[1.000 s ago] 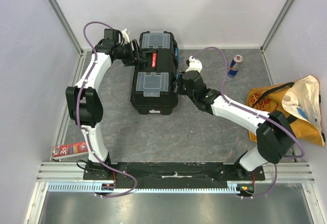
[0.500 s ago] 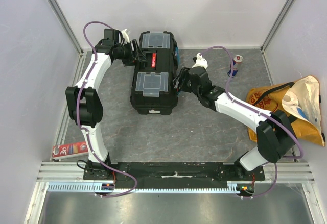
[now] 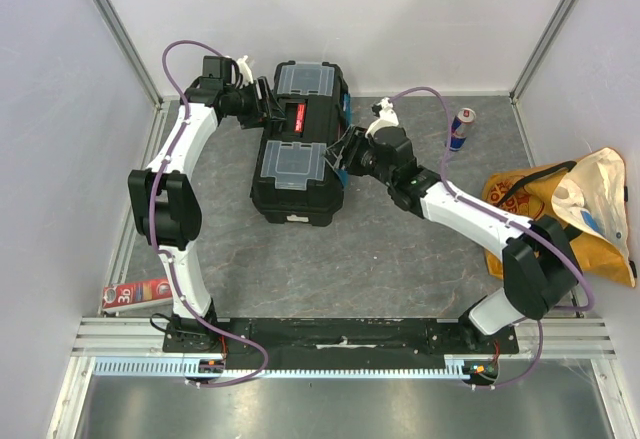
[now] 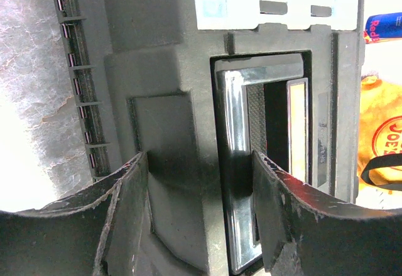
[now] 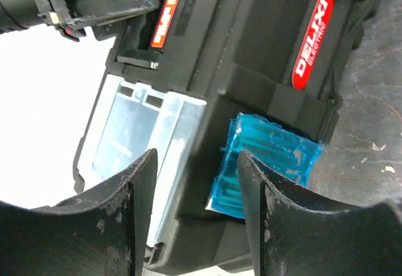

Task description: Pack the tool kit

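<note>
L arm (image 3: 185,149) stretched far to toolbox (image 3: 295,164) top, L claw (image 4: 200,158) apart astride it, grip unclear; R claw (image 5: 196,154) apart, empty, by blue latch (image 5: 267,163).

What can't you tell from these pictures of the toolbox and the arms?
- Toolbox contents: all views, the closed lid hides them.
- Whether the left fingers press the handle: left wrist, contact unclear.
- Drink can: left wrist, cut by the right edge.
- Red box print: top view, too small.
</note>
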